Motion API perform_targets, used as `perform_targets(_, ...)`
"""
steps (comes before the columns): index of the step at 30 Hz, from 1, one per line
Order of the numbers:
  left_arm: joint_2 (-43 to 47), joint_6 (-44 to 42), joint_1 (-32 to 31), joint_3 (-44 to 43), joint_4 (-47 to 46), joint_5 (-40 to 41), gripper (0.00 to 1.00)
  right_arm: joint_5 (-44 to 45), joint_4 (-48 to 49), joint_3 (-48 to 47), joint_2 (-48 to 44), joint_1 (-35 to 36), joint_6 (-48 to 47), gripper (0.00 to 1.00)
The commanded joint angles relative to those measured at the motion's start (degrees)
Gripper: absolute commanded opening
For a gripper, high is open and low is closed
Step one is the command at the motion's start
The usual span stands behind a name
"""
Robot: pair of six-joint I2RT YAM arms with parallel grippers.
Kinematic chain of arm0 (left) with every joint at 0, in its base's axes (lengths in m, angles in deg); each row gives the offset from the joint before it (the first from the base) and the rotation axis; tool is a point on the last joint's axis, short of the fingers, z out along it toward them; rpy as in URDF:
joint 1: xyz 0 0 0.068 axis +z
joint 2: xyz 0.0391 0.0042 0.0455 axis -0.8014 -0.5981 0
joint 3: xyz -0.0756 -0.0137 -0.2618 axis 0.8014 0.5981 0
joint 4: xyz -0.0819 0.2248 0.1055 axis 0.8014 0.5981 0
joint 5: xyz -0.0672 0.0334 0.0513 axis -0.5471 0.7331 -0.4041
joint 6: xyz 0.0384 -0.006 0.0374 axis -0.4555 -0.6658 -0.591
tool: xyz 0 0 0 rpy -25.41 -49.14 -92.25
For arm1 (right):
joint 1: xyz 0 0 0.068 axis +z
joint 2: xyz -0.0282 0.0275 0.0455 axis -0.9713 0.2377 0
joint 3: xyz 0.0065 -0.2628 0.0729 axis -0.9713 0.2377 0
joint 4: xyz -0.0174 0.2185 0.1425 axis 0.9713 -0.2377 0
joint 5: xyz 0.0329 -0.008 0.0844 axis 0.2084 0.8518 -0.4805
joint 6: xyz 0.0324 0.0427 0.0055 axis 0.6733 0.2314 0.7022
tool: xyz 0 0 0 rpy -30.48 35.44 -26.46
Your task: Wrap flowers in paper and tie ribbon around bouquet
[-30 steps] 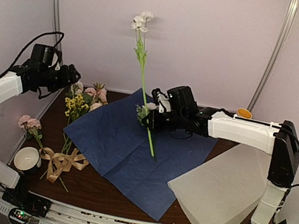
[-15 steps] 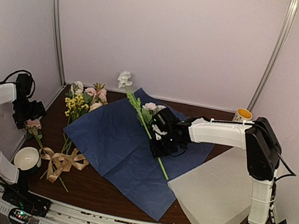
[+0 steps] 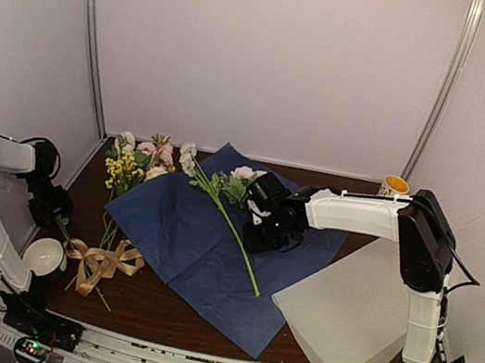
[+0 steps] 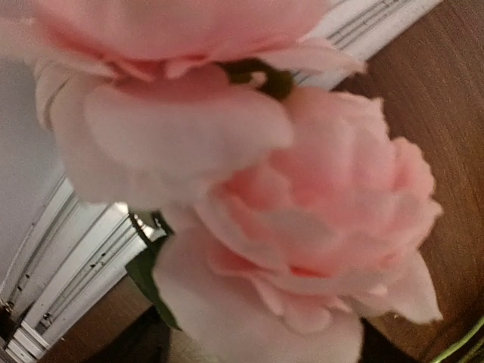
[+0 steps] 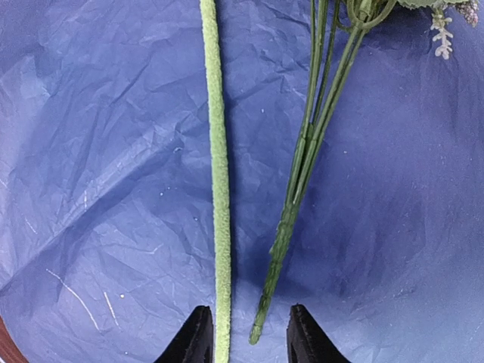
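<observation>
the flowers lie in more than one place. one white flower (image 3: 189, 153) with a long fuzzy stem (image 5: 219, 174) lies flat on the paper (image 3: 169, 225). this stem runs straight under the right gripper (image 5: 249, 338) and passes close along the inner side of one of its fingertips (image 5: 198, 336). a leafy sprig (image 5: 302, 166) of thin green stems lies beside it on the same sheet, and its cut end stops between the two fingertips. the fingers of the right gripper stand apart and clamp nothing; both stems rest free on the paper below them.

the paper is spread out with its dark blue face up, wrinkled, under and around the right gripper. past the edge of the sheet, on the side toward the left arm, a bunch of yellow and pink flowers (image 3: 128, 166) lies on the table (image 3: 155, 303). nearer to the left gripper (image 3: 53, 203), the ribbon (image 3: 101, 262) lies in loose loops, and no gripper touches it.

the left gripper is low at the edge of the table. two pink blooms (image 4: 302, 227) fill its wrist view, very close in front of it. its fingers are apart. a white round cup (image 3: 43, 256) stands near it. on the far side of the right gripper lies a pale translucent sheet (image 3: 360, 315).
</observation>
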Motion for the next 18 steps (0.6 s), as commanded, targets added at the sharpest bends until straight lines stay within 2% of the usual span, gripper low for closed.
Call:
perform_targets(1,-0.93,-1.23,0.55,-1.47,-3.28,-0.79,0.63,0.35,-0.55,-1.38,-1.54,-0.11,0.4,0.34)
perform_targets(4,-1.35,-1.53,0.6,-1.3,-3.96,-0.78,0.38,-0.17,-0.32,-1.45,-2.71,-0.1,0.19,0.34)
perform_targets(7,-0.82,-2.06,0.66,-1.59,-3.55,-0.62,0.03,-0.89,-0.38,-1.82,-3.51,-0.15,-0.42,0.35)
perform_targets(8,0.29,-2.14,0.66,-1.64,-3.43,-0.4,0.0,-1.04,-0.63,-1.92,-3.77,-0.11,-0.57,0.35)
perform_targets(14,15.21,-4.74,0.55,-0.79,-8.39,2.9,0.0,-2.8,0.63,-1.83,-6.28,-0.15,-1.31,0.35)
perform_targets(18,28.06,-9.83,-0.77,1.49,-17.65,1.78,0.0,-5.13,4.38,-0.37,-8.93,-0.14,-2.15,0.35)
